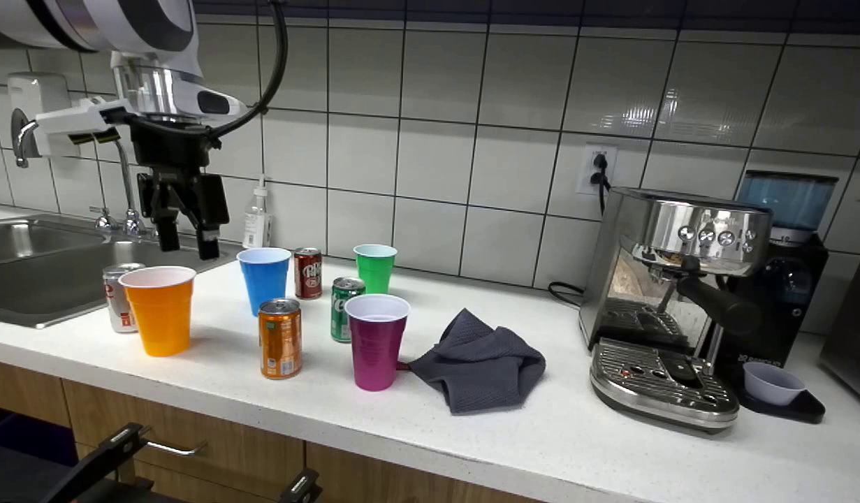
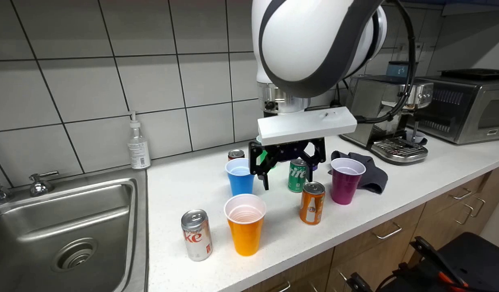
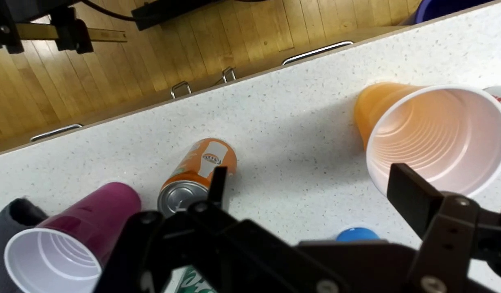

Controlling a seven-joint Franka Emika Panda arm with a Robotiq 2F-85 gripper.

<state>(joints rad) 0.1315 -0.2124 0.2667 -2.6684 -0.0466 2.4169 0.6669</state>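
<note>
We've got jaws wide and empty over the bench (image 2: 278,229); orange can (image 2: 312,205) and orange cup (image 2: 245,232) stand below them, neither lifted, and the blue cup (image 3: 357,234), barely showing in the wrist view, looks untouched.

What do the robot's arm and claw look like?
The arm is rounded and white, with dark grey bands and a shiny silver ring. A thick black cable loops beside it. The claw is black, with two chunky, jointed fingers.
</note>
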